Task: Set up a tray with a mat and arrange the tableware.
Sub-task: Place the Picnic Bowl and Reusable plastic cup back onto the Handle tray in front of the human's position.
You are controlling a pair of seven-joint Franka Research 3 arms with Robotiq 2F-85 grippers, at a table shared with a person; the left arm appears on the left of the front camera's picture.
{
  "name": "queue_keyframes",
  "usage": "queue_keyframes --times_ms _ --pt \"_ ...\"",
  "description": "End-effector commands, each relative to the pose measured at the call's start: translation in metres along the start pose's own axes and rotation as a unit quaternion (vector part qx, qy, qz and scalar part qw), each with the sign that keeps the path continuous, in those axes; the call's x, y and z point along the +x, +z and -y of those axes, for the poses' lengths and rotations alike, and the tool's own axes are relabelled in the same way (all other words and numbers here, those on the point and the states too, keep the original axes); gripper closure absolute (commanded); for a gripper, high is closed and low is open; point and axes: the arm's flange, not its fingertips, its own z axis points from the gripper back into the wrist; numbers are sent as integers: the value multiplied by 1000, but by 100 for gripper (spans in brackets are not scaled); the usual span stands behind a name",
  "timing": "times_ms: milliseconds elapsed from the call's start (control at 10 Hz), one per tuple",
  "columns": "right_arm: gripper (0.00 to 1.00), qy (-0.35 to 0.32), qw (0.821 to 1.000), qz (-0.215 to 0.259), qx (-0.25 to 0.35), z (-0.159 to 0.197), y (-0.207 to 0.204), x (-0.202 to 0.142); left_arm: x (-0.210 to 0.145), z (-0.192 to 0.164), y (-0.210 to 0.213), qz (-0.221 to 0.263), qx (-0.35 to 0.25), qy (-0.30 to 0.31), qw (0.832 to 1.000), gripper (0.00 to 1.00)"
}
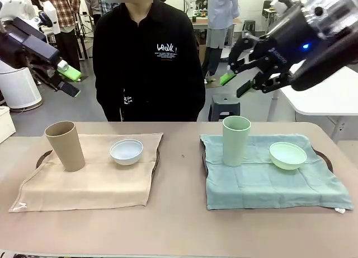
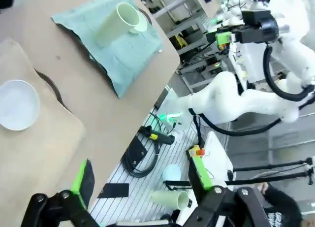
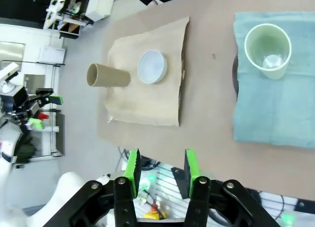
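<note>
both the left gripper [image 1: 70, 81] with fingers spread wide and the right gripper [image 1: 235, 84] with fingers partly spread hold nothing; the pale green cup [image 1: 236, 140] looks light, rigid and smooth, so grasp it across the rim wall.

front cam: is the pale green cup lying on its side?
No, the pale green cup stands upright on the green mat, beside the pale green bowl.

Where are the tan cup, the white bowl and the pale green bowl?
tan cup [image 1: 65, 146]: front view, middle of its side wall.
white bowl [image 1: 126, 150]: front view, inside of the bowl.
pale green bowl [image 1: 287, 155]: front view, inside of the bowl.
</note>
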Motion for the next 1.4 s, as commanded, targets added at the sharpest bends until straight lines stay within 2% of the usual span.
queue_keyframes --times_ms 0,100,200,300,400,500,600,700,800,900,1000,1200,1300 --pt "52 -8 1000 -3 18 12 11 0 1 2 -3 -4 4 -2 1000 0" --pt "52 -9 980 -97 176 30 12 11 -1 -2 14 119 -118 52 985 0" --pt "52 2 934 -153 323 68 21 15 -19 -11 31 180 -167 83 966 0" --pt "52 37 889 -169 425 95 21 12 -40 -25 44 199 -168 121 958 0" --pt "52 63 846 -185 496 117 12 9 -58 -44 50 211 -159 163 951 0" --pt "52 53 834 -189 516 141 -5 6 -72 -60 45 198 -148 202 948 0" --pt "52 14 832 -177 526 168 -23 5 -79 -78 37 172 -138 235 947 0" --pt "52 -38 831 -152 534 185 -38 6 -79 -89 24 126 -114 242 955 0" --pt "52 -62 828 -149 537 185 -50 5 -76 -88 19 116 -76 196 971 0" --pt "52 -74 820 -148 548 182 -56 6 -91 -91 38 178 -135 225 949 0" --pt "0 -89 819 -144 548 184 -60 11 -91 -91 38 178 -135 225 949 0" --pt "0 -142 834 -115 521 191 -65 7 -91 -91 38 178 -135 225 949 0" --pt "28 -149 844 -104 504 190 -63 8 -91 -91 38 178 -135 225 949 0"
